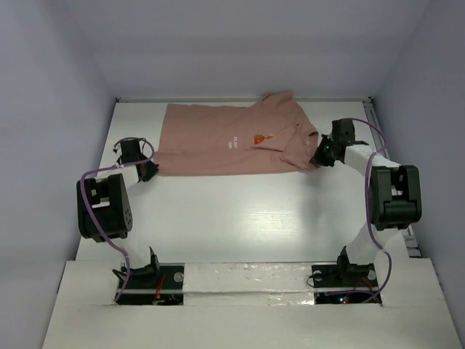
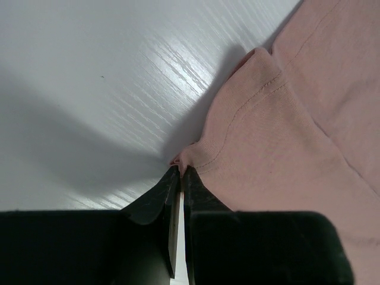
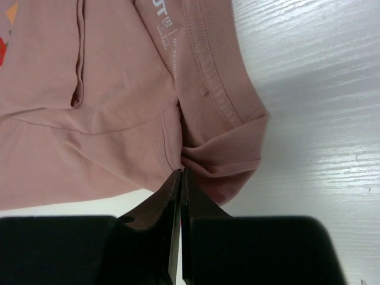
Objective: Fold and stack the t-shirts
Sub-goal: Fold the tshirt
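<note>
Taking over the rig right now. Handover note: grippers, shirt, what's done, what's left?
Left gripper: shut on the t-shirt at its near hem corner.
Right gripper: shut on bunched cloth beside the collar.
Shirt: lies sideways along the far side of the table, print up, collar towards the right arm. Only one shirt in view.
Done: both ends pinched.
Left: no finished fold shows and there is no stack. The next move is probably to lift and fold.

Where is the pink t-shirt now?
Top view: t-shirt lies at the far side of the table, pinched by left gripper and right gripper.
</note>
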`<state>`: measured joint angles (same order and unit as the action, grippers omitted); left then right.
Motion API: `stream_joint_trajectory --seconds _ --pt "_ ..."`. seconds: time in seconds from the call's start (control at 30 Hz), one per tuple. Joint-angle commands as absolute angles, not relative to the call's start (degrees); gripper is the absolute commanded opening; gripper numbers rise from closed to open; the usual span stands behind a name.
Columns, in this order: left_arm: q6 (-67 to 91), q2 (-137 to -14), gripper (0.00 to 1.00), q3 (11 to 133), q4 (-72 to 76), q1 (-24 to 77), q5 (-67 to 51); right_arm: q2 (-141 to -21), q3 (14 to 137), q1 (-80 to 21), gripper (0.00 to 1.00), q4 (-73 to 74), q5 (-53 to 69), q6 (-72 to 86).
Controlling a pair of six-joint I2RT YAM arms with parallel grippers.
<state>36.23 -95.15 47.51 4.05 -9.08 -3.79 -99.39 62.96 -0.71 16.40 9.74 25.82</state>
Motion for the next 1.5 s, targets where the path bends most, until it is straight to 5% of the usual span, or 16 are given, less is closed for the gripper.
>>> stream_joint_trajectory --seconds 0.0,0.97,1.0,1.13,1.17,1.27,1.37,1.47 --pt "35.2 -96.4 0.0 48.3 2.5 -9.3 -1.8 -99.7 66.0 -0.4 0.0 14.2 9.3 25.9" --pt "33.0 -96.3 0.0 47.5 0.5 -9.3 2.4 -107.8 75.0 2.2 0.01 14.4 1.1 22.4" --pt "33.0 -96.5 0.0 47.7 0.4 -9.3 2.3 -107.9 75.5 2.2 0.03 14.8 1.2 22.3" --pt "33.2 -96.1 0.0 47.3 0.7 -9.3 1.5 -105.7 74.8 2.2 0.53 18.0 5.2 23.5" --pt "33.2 -95.9 0.0 47.3 0.6 -9.3 1.4 -102.4 73.1 2.2 0.53 17.6 5.8 23.9" --pt "33.0 -95.7 0.0 47.4 0.5 -9.3 0.9 -97.4 65.9 2.2 0.5 16.6 5.5 25.3" --pt "33.0 -95.5 0.0 47.4 0.7 -9.3 0.4 -91.0 58.5 2.2 0.33 15.7 5.8 27.9" --pt "33.0 -95.8 0.0 47.5 0.7 -9.3 0.3 -90.5 56.3 2.2 0.32 15.2 8.2 29.0"
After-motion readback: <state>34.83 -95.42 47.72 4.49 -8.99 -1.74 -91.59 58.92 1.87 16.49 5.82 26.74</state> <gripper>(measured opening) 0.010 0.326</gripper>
